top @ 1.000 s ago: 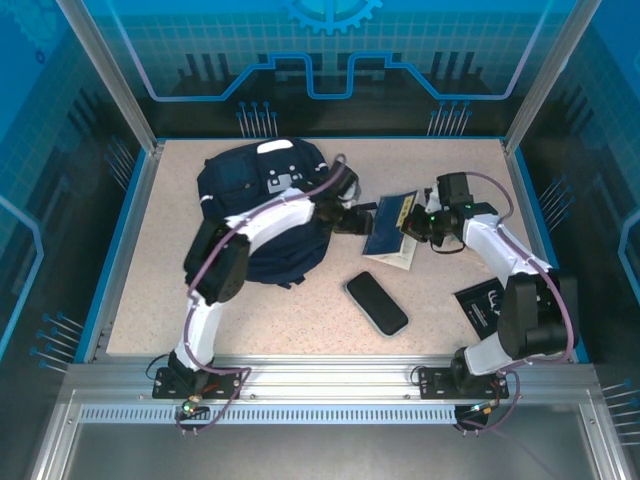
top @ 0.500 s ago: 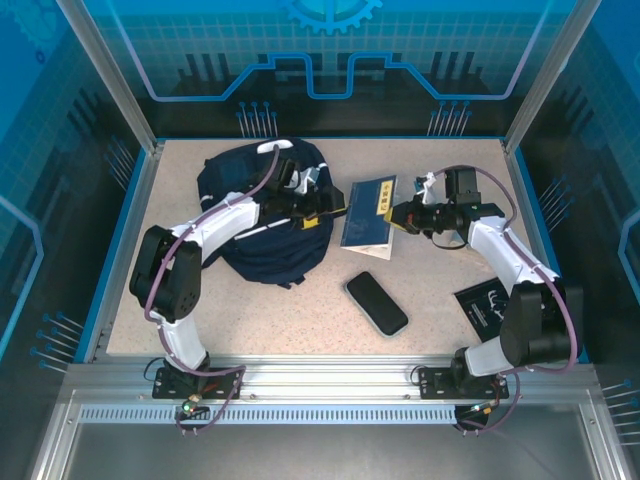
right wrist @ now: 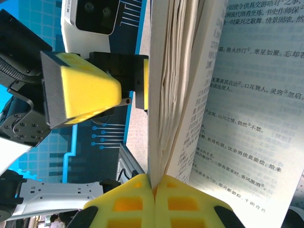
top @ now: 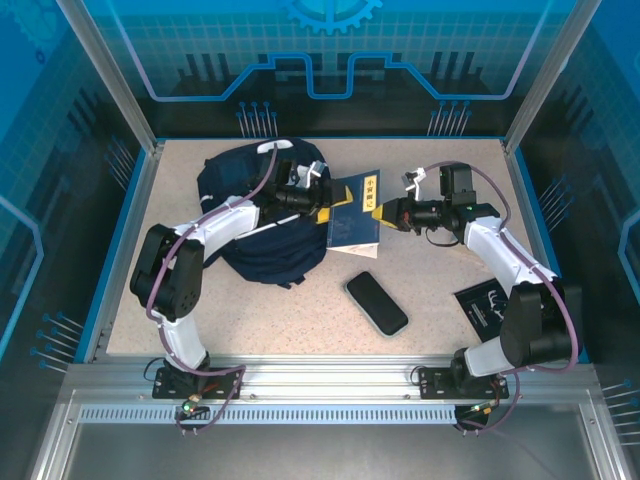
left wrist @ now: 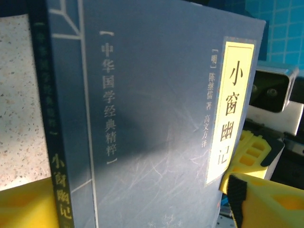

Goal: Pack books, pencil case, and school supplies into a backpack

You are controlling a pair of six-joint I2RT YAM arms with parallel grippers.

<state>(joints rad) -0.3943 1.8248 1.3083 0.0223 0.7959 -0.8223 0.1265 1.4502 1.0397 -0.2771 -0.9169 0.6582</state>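
Note:
The navy backpack (top: 245,215) lies at the left of the table. A dark blue book (top: 350,218) with a yellow label (left wrist: 233,102) stands tilted on edge just right of it. My right gripper (top: 386,213) (right wrist: 154,190) is shut on the book's right edge, pinching the cover and most pages while other pages (right wrist: 247,109) fan open. My left gripper (top: 322,198) (left wrist: 147,202) faces the book's cover, jaws apart, with its yellow fingers (left wrist: 268,202) on the cover side and nothing pinched. A black oblong pencil case (top: 377,303) lies in front of the book.
A flat black item with white marking (top: 483,303) lies near the right arm's base. Blue walls and metal posts (top: 120,90) enclose the speckled table (top: 300,310).
The right gripper carried the book left toward the backpack and tipped it up on edge. The left arm swung outward, its gripper now at the book's left side; its jaws widened, then narrowed a little.

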